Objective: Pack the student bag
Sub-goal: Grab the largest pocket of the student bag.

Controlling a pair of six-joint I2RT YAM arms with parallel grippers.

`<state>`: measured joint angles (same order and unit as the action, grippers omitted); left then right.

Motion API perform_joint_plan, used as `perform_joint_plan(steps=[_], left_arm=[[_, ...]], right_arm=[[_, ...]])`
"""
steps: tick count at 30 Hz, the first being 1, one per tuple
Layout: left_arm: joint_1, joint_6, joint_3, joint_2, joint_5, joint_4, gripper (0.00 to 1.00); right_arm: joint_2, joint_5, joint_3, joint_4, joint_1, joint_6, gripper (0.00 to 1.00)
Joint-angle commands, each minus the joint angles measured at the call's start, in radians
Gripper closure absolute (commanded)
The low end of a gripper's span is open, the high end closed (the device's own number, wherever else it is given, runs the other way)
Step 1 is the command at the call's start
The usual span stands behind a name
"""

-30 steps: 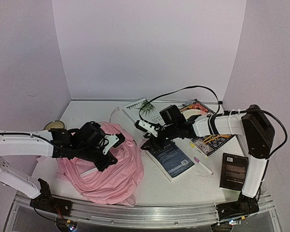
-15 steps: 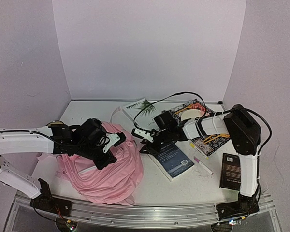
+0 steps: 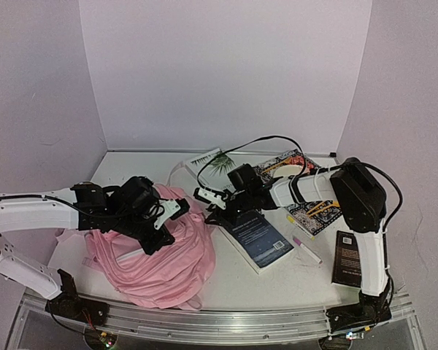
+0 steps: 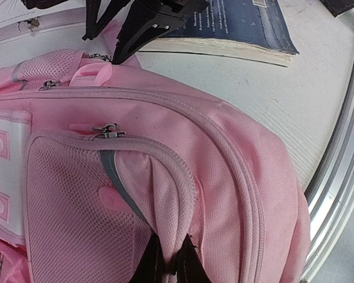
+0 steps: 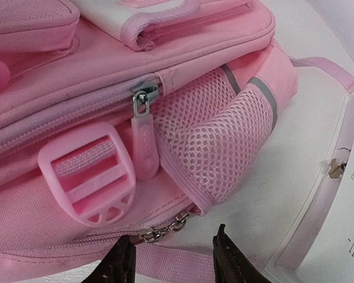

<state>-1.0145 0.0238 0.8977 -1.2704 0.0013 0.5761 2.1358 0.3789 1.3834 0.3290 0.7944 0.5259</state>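
The student bag [image 3: 168, 259] is a large pink backpack lying flat at the front left of the table. My left gripper [image 3: 155, 235] is on top of it, shut on a pinched fold of its fabric [image 4: 165, 200] beside a mesh pocket [image 4: 65, 200]. My right gripper [image 3: 209, 214] is open at the bag's right edge, low over the table. In the right wrist view its jaws [image 5: 172, 259] stand wide apart around two metal zipper pulls [image 5: 162, 230] and a pink strap, touching neither. A pink buckle [image 5: 88, 180] and a pink zipper tab [image 5: 144, 144] lie just beyond.
A blue book [image 3: 261, 237] lies right of the bag, under the right arm. A pink-capped marker [image 3: 305, 249], a black book [image 3: 352, 257], a patterned book [image 3: 317, 204] and a white book with a leaf print [image 3: 213, 164] lie around it. Walls enclose the table on three sides.
My right gripper has moved left from over the blue book to the bag's right edge. My left gripper has kept its hold on the bag fabric and shifted slightly up and left.
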Motion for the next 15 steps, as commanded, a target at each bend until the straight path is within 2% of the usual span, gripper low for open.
perform_joint_plan(steps=[1,15], left_arm=[[-0.003,-0.022,0.083,0.070,0.030,-0.053,1.00],[-0.003,-0.044,0.082,0.156,0.008,-0.052,1.00]], right_arm=[[0.015,0.050,0.042,-0.026,0.000,-0.002,0.55],[-0.032,0.001,-0.065,-0.033,-0.001,-0.031,0.55]])
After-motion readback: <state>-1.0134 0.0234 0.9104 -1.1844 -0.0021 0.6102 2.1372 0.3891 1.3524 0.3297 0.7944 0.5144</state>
